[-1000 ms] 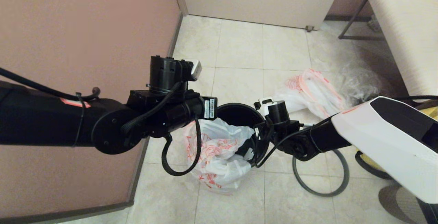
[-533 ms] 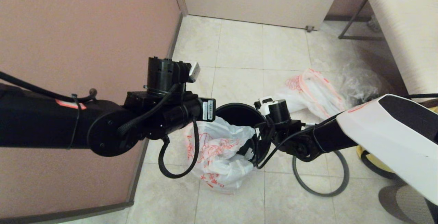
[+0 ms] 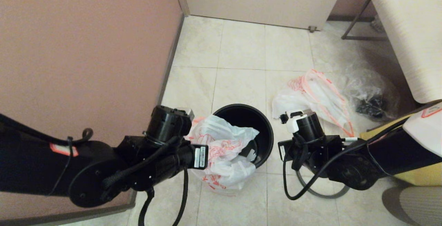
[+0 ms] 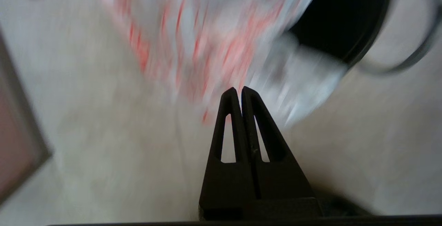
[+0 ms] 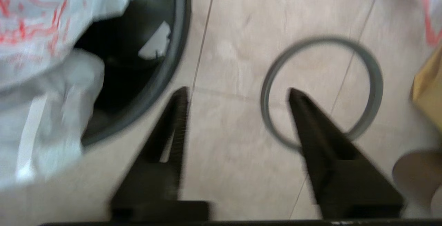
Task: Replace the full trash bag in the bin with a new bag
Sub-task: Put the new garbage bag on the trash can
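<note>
my head camera looks steeply down at the floor tiles. both wrist cameras sit close above the floor, facing past their fingers; they share the bin (image 3: pixel 257 122) (image 4: pixel 340 22) (image 5: pixel 162 91), though the left view seems smeared.

The bin (image 3: pixel 255 122) stands on the tiled floor (image 3: pixel 241 46), with the new bag (image 3: pixel 221 157) draped over its near rim and down its outside. The full trash bag (image 3: pixel 317 95) lies on the floor beyond, just beside a clear crinkled bag (image 3: pixel 373 95).
</note>
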Robot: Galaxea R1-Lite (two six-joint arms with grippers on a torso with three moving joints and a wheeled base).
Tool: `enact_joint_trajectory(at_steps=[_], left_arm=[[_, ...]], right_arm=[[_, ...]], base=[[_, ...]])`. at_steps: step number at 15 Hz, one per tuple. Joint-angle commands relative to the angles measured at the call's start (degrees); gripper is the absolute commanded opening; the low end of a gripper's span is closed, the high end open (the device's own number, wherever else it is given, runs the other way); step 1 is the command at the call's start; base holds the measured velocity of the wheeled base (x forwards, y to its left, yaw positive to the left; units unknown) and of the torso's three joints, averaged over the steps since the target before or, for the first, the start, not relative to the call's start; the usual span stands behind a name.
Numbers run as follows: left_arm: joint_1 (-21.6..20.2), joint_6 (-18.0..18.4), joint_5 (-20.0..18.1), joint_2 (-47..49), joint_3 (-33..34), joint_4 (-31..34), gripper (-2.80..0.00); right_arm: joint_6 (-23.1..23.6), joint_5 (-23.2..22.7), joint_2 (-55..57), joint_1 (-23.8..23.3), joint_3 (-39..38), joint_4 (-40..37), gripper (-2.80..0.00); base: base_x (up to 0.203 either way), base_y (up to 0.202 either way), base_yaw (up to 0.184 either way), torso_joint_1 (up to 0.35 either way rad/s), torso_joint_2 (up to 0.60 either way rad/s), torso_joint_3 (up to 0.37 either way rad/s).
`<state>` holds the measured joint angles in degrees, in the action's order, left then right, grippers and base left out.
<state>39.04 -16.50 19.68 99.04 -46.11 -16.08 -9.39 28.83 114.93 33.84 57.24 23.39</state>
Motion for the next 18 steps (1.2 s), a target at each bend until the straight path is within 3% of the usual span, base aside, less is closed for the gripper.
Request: enact_joint_trajectory(at_steps=[1, 7, 10, 11, 12, 14, 18], left_arm=[[0.26, -0.42, 0.48, 0.51, 4.39, -0.94, -2.80], [0.47, -0.09, 3.29, 17.39, 18.05, -26.16, -2.80], [-0.59, 4.13, 3.49, 29.38, 22.86, -42.91, -2.80], [-1.04, 6.11, 3.53, 33.62, 24.51, -49.11, -1.92], [-1.78, 8.42, 3.51, 37.40, 25.82, -55.14, 0.00], [-5.01, 15.19, 3.04, 42.68, 27.65, -65.77, 0.00], [-12.85, 24.94, -4.02, 43.13, 27.71, -68.52, 0.00]], right_arm=[[-0.80, 0.17, -3.25, 0.23, -2.32, 0.21, -2.80], [-3.98, -1.19, -4.88, -1.95, -6.00, 4.15, -2.80], [-4.06, -3.27, -4.43, -3.45, -7.05, 7.12, -2.80], [-4.06, -3.91, -3.97, -4.25, -7.06, 7.72, -2.80], [-4.06, -4.53, -3.58, -4.82, -7.06, 8.11, -2.80], [-4.06, -5.62, -2.74, -5.19, -6.88, 8.73, -2.80], [-3.96, -5.63, -0.21, -5.10, -6.27, 11.07, -2.80]], base=[[0.000, 0.000, 0.000, 0.000, 0.00, 0.000], [0.000, 0.000, 0.000, 0.000, 0.00, 0.000], [0.000, 0.000, 0.000, 0.000, 0.00, 0.000], [0.000, 0.000, 0.000, 0.000, 0.00, 0.000], [0.000, 0.000, 0.000, 0.000, 0.00, 0.000], [0.000, 0.000, 0.000, 0.000, 0.00, 0.000], [0.000, 0.000, 0.000, 0.000, 0.00, 0.000]])
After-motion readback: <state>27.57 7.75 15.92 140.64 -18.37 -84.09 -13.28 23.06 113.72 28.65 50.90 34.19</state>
